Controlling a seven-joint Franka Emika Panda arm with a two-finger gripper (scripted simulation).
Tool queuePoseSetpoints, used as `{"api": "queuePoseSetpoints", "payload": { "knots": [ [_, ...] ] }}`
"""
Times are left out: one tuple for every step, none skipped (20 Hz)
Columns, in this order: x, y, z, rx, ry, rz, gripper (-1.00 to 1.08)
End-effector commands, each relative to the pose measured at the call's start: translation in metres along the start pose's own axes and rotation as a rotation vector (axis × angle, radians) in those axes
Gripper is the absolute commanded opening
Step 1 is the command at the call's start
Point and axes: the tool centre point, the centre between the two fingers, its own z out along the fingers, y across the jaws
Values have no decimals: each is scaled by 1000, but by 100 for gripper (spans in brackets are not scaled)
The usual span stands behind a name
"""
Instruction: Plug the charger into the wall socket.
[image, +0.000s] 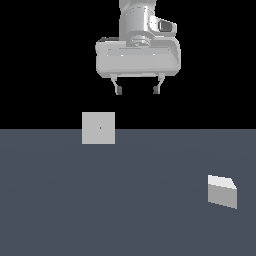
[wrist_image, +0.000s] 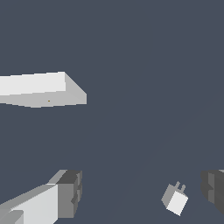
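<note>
Gripper (image: 137, 90) hangs high above the dark floor (image: 125, 200), jaws spread wide, holding nothing. Charger (image: 222, 190) lies near the floor's edge at the exterior view's right. Wall socket (image: 98, 128) stands upright at the far edge, well apart from the charger.

one charger (image: 222, 191), one wall socket (image: 98, 128), two fingers (image: 118, 90)
</note>
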Motion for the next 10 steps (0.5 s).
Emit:
{"api": "queuePoseSetpoints", "payload": {
  "knots": [
    [0, 0, 0, 0, 0, 0, 100],
    [0, 0, 0, 0, 0, 1, 100],
    [-1, 1, 1, 0, 0, 3, 100],
    [-1, 2, 2, 0, -1, 7, 100],
    [-3, 4, 3, 0, -1, 13, 100],
    [-4, 6, 5, -1, -2, 20, 100],
    [-6, 8, 7, -1, -3, 28, 100],
    [-8, 11, 10, -1, -4, 38, 100],
    [-11, 15, 13, -1, -6, 50, 100],
    [-14, 18, 16, -2, -7, 64, 100]
  ]
}}
